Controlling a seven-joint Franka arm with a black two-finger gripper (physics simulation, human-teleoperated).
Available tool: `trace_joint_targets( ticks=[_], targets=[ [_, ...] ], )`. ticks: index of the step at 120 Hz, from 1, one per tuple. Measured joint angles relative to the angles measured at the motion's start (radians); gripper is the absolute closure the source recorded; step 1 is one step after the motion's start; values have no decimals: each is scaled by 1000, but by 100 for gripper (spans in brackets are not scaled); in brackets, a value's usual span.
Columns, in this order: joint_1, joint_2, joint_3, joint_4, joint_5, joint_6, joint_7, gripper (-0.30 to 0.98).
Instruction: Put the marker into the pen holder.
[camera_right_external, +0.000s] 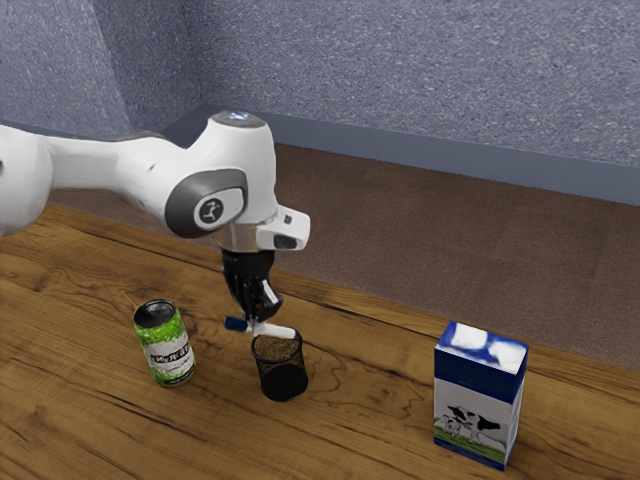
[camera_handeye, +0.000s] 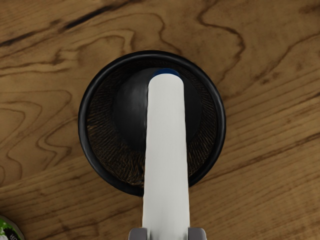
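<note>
My gripper points down above the pen holder, shut on the white marker with its blue cap toward the exterior view's left. The marker lies nearly level, close over the rim of the black mesh pen holder. In the wrist view the marker crosses the round opening of the pen holder, its far end over the inside. The tips of my gripper hold it from both sides.
A green and white can stands to the exterior view's left of the pen holder. A blue and white milk carton stands farther to the exterior view's right. The wooden table lies under everything.
</note>
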Motion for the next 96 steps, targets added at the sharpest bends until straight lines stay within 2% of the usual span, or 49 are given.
trace_joint_targets(
  ticks=[17,45,68,86,96],
  targets=[
    [-16,43,4,15,-5,-1,-18,75],
    [44,83,11,66,0,-57,-56,75],
    [1,123,13,107,3,-149,-101,74],
    [-17,231,14,251,9,-250,-145,74],
    [-60,273,63,291,10,-307,-181,74]
  ],
)
